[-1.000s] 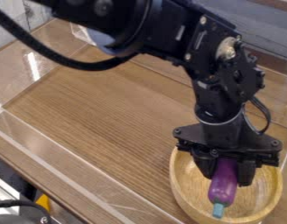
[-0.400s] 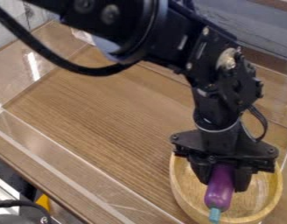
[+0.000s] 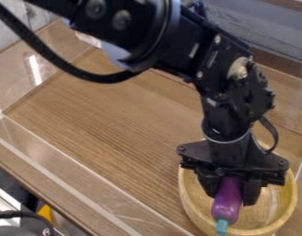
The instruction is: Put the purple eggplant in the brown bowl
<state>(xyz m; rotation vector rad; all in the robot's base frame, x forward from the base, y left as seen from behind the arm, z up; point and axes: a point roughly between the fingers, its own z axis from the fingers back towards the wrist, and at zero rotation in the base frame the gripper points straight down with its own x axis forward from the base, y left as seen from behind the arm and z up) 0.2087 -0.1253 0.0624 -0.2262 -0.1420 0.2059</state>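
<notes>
1. Nearest, at five o'clock in the view, the purple eggplant [image 3: 227, 200] points its teal stem tip down toward six o'clock, overlapping the brown bowl in view; whether it touches the wood is unclear.
2. The gripper [image 3: 235, 175] is clamped on the eggplant's upper end, coming down from twelve o'clock.
3. Around them, the rim of the brown bowl [image 3: 286, 214] shows on both sides, its far part hidden by the gripper.
4. A dark cable [image 3: 21, 215] lies at eight o'clock.
5. Farther back, the wooden desk [image 3: 110, 120] stretches toward ten o'clock.
</notes>
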